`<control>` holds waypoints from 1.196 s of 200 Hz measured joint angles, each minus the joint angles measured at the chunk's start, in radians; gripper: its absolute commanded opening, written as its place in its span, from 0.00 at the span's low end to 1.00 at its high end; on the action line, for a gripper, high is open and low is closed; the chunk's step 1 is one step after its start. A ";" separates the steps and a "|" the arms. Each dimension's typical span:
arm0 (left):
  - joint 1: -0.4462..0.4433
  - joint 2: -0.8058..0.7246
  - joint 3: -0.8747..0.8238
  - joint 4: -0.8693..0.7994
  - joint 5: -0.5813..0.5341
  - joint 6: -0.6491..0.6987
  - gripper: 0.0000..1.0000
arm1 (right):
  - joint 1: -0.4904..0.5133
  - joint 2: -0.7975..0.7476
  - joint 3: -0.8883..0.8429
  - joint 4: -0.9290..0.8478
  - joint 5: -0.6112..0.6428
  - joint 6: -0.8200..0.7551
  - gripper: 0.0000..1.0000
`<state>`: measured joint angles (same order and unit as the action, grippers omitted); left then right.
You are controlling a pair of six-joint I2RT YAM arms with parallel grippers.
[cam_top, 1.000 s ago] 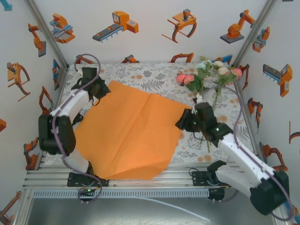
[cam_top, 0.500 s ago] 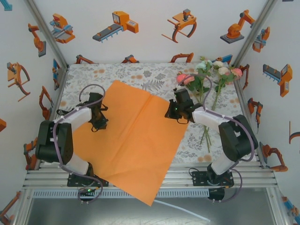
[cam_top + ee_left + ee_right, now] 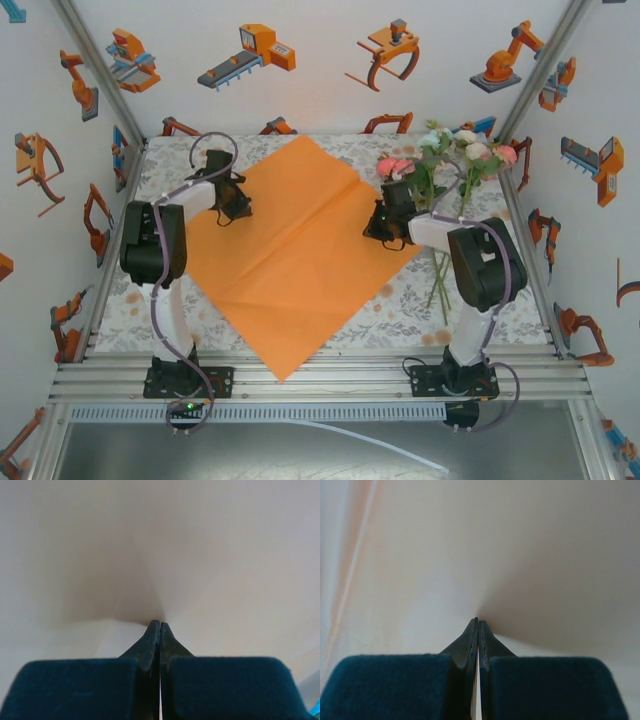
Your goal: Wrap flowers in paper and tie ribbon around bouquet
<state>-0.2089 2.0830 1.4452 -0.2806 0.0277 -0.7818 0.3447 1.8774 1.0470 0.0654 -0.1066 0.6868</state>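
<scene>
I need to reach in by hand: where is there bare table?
Bare tablecloth shows front left, between the paper and the side wall, and front right, between the paper and the stems of the flowers. Back right is crowded: blooms, plus the right gripper pinching the paper's corner.

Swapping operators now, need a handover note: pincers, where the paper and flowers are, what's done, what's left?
Left pincer: shut, pinching the paper at its left corner.
Right pincer: shut, pinching the paper's right corner.
Paper: spread open over the table as a diamond, nothing wrapped.
Flowers: lying at the far right, beside the paper, not on it.
Done: paper laid out.
Left: flowers onto paper, wrap, tie ribbon.
</scene>
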 measured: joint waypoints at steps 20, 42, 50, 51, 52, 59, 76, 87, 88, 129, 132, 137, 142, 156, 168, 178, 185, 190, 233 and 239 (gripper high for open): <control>0.000 0.055 0.076 0.007 0.004 -0.014 0.00 | -0.044 0.064 0.085 -0.002 -0.004 -0.016 0.05; 0.000 0.074 0.107 0.006 0.012 -0.025 0.05 | -0.077 0.124 0.175 -0.022 -0.002 -0.059 0.07; 0.000 0.074 0.107 0.006 0.012 -0.027 0.06 | -0.088 0.142 0.204 -0.034 0.001 -0.077 0.08; -0.001 0.074 0.107 0.006 0.012 -0.027 0.07 | -0.089 0.143 0.206 -0.035 0.001 -0.079 0.08; -0.001 0.073 0.106 0.006 0.012 -0.027 0.07 | -0.090 0.144 0.208 -0.036 0.001 -0.080 0.08; -0.001 0.070 0.104 0.007 0.011 -0.029 0.10 | -0.098 0.154 0.228 -0.050 -0.001 -0.093 0.10; -0.002 0.048 0.077 0.003 0.010 -0.033 0.19 | -0.117 0.164 0.259 -0.084 -0.010 -0.127 0.16; -0.002 0.022 0.051 -0.003 0.009 -0.031 0.22 | -0.128 0.158 0.266 -0.108 -0.033 -0.145 0.20; -0.002 0.018 0.048 -0.004 0.009 -0.031 0.22 | -0.130 0.157 0.266 -0.113 -0.036 -0.149 0.20; -0.027 -0.202 -0.031 -0.010 0.077 0.033 0.35 | -0.139 -0.047 0.232 -0.211 -0.081 -0.211 0.38; -0.034 -0.227 -0.037 -0.009 0.085 0.044 0.36 | -0.140 -0.074 0.225 -0.214 -0.073 -0.215 0.40; -0.045 -0.266 -0.050 -0.004 0.092 0.057 0.37 | -0.142 -0.123 0.212 -0.216 -0.062 -0.224 0.42; -0.059 -0.309 -0.067 0.003 0.098 0.074 0.38 | -0.148 -0.171 0.198 -0.217 -0.048 -0.235 0.43; -0.114 -0.443 -0.138 0.043 0.120 0.126 0.39 | -0.182 -0.284 0.164 -0.218 0.008 -0.270 0.45; -0.169 -0.555 -0.220 0.085 0.147 0.172 0.42 | -0.230 -0.333 0.147 -0.220 0.060 -0.304 0.46; -0.214 -0.632 -0.290 0.116 0.176 0.211 0.45 | -0.274 -0.340 0.138 -0.227 0.095 -0.328 0.46; -0.246 -0.678 -0.338 0.134 0.202 0.237 0.47 | -0.301 -0.331 0.132 -0.233 0.105 -0.341 0.46; -0.266 -0.703 -0.369 0.143 0.218 0.257 0.48 | -0.320 -0.319 0.129 -0.242 0.111 -0.349 0.46; -0.356 -0.795 -0.541 0.173 0.322 0.355 0.67 | -0.377 -0.108 0.154 -0.288 0.092 -0.393 0.46; -0.360 -0.802 -0.554 0.175 0.330 0.362 0.70 | -0.377 -0.079 0.165 -0.290 0.080 -0.396 0.46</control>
<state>-0.5694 1.2808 0.8917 -0.1059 0.3573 -0.4202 -0.0322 1.7981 1.2118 -0.2245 -0.0269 0.2913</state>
